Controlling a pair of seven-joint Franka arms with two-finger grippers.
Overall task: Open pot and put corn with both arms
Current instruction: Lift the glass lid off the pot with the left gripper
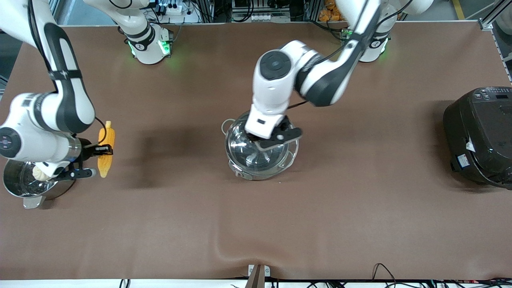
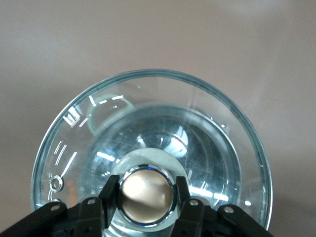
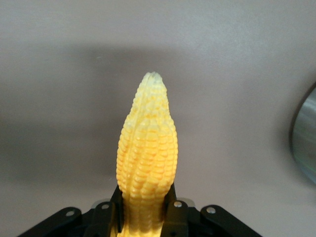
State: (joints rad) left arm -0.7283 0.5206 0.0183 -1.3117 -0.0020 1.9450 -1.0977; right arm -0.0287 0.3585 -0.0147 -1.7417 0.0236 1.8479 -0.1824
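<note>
At the middle of the table, the pot (image 1: 260,154) is being attended by the left gripper (image 1: 275,140), whose fingers (image 2: 109,197) are being closed on either side of the coppery knob (image 2: 147,196) of the glass lid (image 2: 148,148). The lid appears slightly lifted or tilted off the rim (this cannot be settled from the views), a grip by the knob being the natural way to clear the opening.

Toward the right arm's end of the table, the corn (image 1: 106,149) is being held by the right gripper (image 1: 93,161), its fingers (image 3: 177,215) being pressed against the thick end so that the tapered tip is pointing away from the wrist. It is being kept well apart from the pot, just beside a steel steamer pot (image 1: 24,182) with a white bun (image 1: 40,173) in it, presumably until the opening is free. A black rice cooker (image 1: 480,136) is standing unused at the left arm's end.
</note>
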